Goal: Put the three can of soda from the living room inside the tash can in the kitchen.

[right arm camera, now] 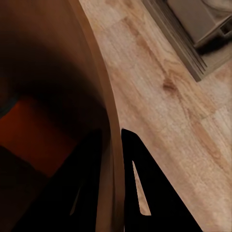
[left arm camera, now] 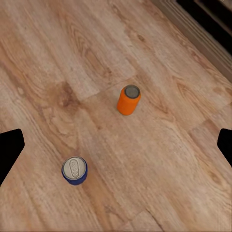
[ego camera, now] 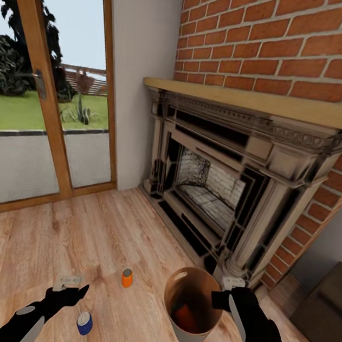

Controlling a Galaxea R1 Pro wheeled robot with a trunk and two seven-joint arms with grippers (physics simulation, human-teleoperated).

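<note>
Right gripper: the black right gripper (ego camera: 221,299) is clamped on the rim of the small round tapered bin, glossy brown inside and pale grey-white outside (ego camera: 188,336); in the right wrist view one dark finger (right arm camera: 145,188) lies outside the wall and the other inside, with the thin rim (right arm camera: 108,125) pinched between them.

Bin: the trash can hangs tilted in that grip above the wood floor, in front of the fireplace's right-hand column base.

Can inside: an orange shape, one orange soda can (ego camera: 187,317), lies at the bottom of the bin, seen also as an orange-red patch (right arm camera: 34,140) in the right wrist view.

Left gripper: the black left gripper (ego camera: 68,288) hovers over the floor with its fingers spread wide and nothing between them; the two fingertips show at opposite edges of the left wrist view (left arm camera: 9,147).

Cans on floor: an orange drink can with a silvery top (ego camera: 127,278) (left arm camera: 128,99) stands upright between the left gripper and the bin; a dark blue drink can with a silvery top (ego camera: 84,323) (left arm camera: 74,170) stands upright nearer the robot, beside the left forearm.

Setting: pale plank wood floor (ego camera: 15,257), red brick fireplace (ego camera: 278,39) with carved surround and wooden mantel, wood-framed glass doors (ego camera: 47,119) giving onto a lawn.
</note>
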